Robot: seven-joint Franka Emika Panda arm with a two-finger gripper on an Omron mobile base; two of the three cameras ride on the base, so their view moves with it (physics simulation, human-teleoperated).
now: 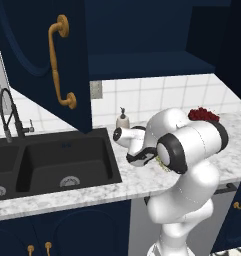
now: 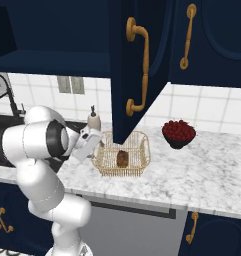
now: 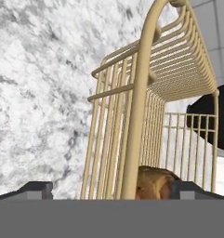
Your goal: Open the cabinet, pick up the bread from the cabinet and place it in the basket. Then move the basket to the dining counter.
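Observation:
The tall navy cabinet [image 2: 137,60] stands open, its doors swung out over the counter and its dark shelf [image 1: 147,65] bare. Below it the golden wire basket [image 2: 123,154] rests on the marbled counter, with the small brown bread [image 2: 123,159] lying inside. My gripper [image 2: 99,144] is at the basket's left rim. In the hand view the gripper [image 3: 114,188] is open, its two dark fingertips [image 3: 36,188] standing either side of the basket's wall [image 3: 141,93], and the bread [image 3: 153,182] sits just inside. The dining counter is out of view.
A black bowl [image 2: 178,132] of red fruit stands right of the basket. A soap dispenser [image 2: 94,120] is behind my hand. The black sink [image 1: 67,160] and its faucet [image 1: 9,115] lie to the left. An open cabinet door [image 1: 42,55] hangs over the sink.

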